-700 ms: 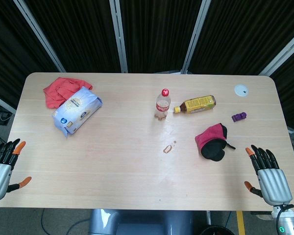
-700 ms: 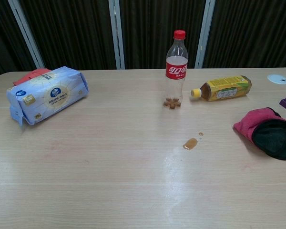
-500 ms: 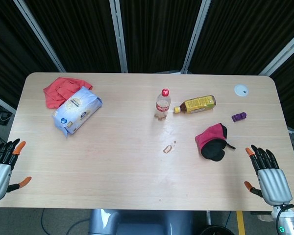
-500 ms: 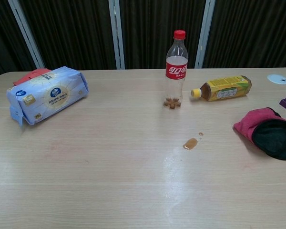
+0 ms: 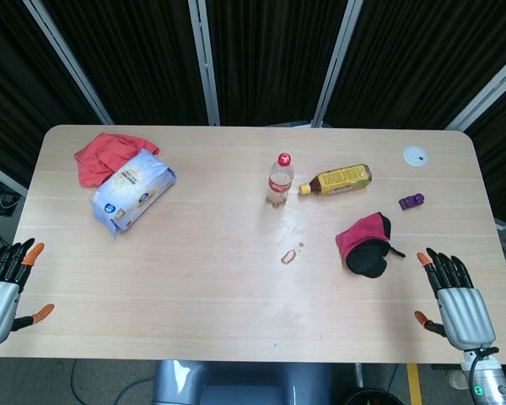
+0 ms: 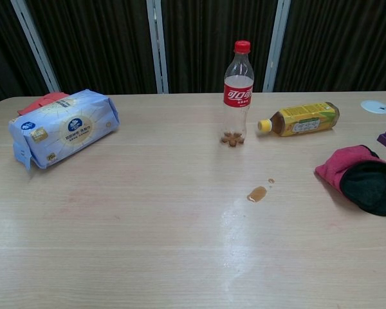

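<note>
Here, right hand (image 5: 457, 295): fingers spread, holding nothing, at the table's (image 5: 236, 321) near right edge.
Nearest thing: pink-and-black cloth (image 5: 364, 245), near that hand but apart.
Left hand (image 5: 4, 287): fingers apart, empty, off the near left corner.
Around: cola bottle (image 5: 279, 179) upright; yellow bottle (image 5: 339, 179) lying beside it; brown spill (image 5: 288, 256); tissue pack (image 5: 131, 190) against red cloth (image 5: 105, 154); purple piece (image 5: 411, 201).
Chest view: shows no hands.

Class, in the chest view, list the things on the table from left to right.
Tissue pack → cola bottle → brown spill → yellow tea bottle → pink and black cloth.
</note>
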Tool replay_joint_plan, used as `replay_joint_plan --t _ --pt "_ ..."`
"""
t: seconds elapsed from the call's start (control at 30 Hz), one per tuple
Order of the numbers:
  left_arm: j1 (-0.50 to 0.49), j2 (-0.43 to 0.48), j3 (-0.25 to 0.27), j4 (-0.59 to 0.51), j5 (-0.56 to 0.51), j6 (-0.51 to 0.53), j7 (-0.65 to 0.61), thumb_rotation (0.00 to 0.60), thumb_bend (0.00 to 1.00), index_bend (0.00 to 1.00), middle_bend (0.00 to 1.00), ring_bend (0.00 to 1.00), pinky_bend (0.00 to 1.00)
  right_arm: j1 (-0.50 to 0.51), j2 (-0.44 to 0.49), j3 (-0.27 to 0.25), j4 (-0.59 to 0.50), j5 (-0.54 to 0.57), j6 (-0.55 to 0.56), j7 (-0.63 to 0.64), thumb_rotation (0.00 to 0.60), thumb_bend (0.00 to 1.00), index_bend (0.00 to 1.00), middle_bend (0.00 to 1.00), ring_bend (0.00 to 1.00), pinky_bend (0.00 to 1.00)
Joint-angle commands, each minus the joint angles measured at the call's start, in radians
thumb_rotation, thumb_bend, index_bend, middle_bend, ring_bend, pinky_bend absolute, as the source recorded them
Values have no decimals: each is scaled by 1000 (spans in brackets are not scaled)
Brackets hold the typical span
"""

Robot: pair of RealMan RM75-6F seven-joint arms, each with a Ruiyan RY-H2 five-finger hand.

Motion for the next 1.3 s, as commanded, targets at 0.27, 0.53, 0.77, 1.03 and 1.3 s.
replay_joint_plan --t 0.27,0.53,0.77,1.03,1.3 --pt "-5 -2 -2 2 -6 -11 -2 600 0 0 0 0 0 141 -102 107 -67 217 -187 -197 600 89 0 0 0 0" --pt "-11 1 -1 0 -16 -27 -16 600 0 0 0 0 0 258 -268 169 34 418 -285 -354 600 97 0 0 0 0" --pt "-20 2 -5 -2 -37 -52 -27 600 0 0 0 0 0 337 -386 200 167 539 -333 -416 600 144 0 0 0 0" --pt "-25 7 -6 -11 -51 -68 -36 600 0 0 0 0 0 393 -488 205 349 618 -386 -422 600 145 0 0 0 0" --pt "-28 9 -6 -15 -61 -77 -43 600 0 0 0 0 0 428 -566 207 544 668 -442 -394 600 232 0 0 0 0"
